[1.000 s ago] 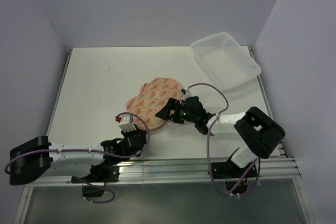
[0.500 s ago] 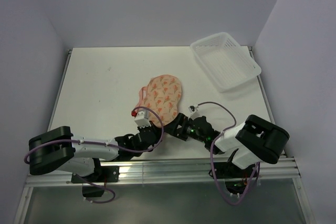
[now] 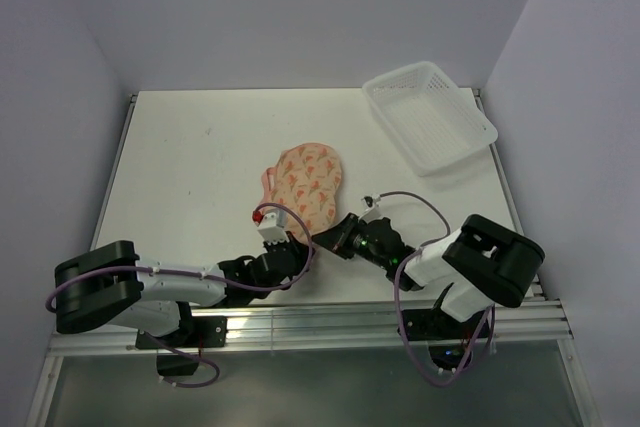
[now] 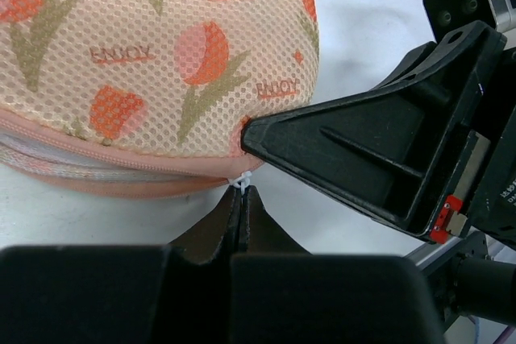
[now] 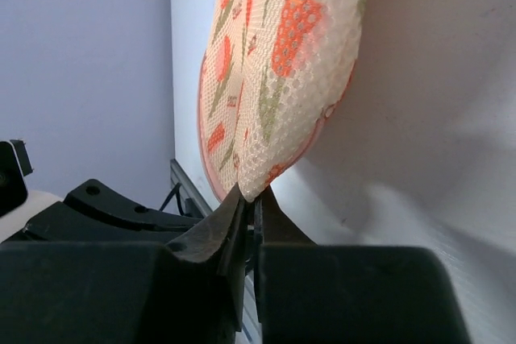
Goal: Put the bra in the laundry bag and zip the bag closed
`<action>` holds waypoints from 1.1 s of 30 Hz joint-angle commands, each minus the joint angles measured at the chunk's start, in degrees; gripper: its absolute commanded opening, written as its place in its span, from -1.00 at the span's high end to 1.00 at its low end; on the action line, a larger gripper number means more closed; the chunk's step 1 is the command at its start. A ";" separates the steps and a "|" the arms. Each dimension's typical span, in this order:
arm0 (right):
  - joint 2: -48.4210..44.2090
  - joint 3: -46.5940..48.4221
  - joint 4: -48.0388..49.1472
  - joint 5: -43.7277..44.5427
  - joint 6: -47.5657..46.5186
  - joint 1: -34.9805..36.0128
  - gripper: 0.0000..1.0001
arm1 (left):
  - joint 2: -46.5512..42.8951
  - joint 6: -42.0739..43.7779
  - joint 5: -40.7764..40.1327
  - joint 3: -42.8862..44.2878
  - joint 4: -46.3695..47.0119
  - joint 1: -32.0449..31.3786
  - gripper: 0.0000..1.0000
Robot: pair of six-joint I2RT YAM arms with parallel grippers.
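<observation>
The laundry bag (image 3: 306,178), a cream mesh pouch with an orange tulip print, lies mid-table, and its pink zipper edge (image 4: 121,173) looks closed along the part I can see. My left gripper (image 4: 242,192) is shut on the small white zipper pull (image 4: 242,182) at the bag's near end (image 3: 300,239). Right beside it, my right gripper (image 5: 251,196) is shut on the bag's near edge (image 5: 256,187); its black finger (image 4: 355,159) touches the bag in the left wrist view. The bra is hidden.
A white plastic lattice basket (image 3: 430,115) stands at the back right corner. The metal rail of the table's near edge (image 3: 330,317) runs just in front of both grippers. The two grippers (image 3: 312,240) are almost touching each other.
My left gripper slid right along the bag's near edge, and the bag became narrower. My right gripper pulled back toward the near edge and went from open to shut on the bag's near end.
</observation>
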 commanded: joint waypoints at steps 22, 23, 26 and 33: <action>0.30 3.33 -5.53 -13.19 -8.54 -18.43 -0.10 | -5.51 8.15 -0.86 3.14 -7.02 -0.41 0.47; -0.23 2.72 -5.88 -13.01 -8.89 -18.34 -0.41 | -4.11 10.42 -0.33 6.81 -6.40 -0.41 0.18; -3.22 1.93 -9.22 -12.66 -10.12 -18.17 -0.59 | -2.15 14.20 0.64 13.24 -8.31 0.81 -0.52; -13.49 1.92 -22.55 -8.54 -16.27 -13.88 -0.72 | -15.67 11.95 6.62 12.84 -18.14 14.34 -0.43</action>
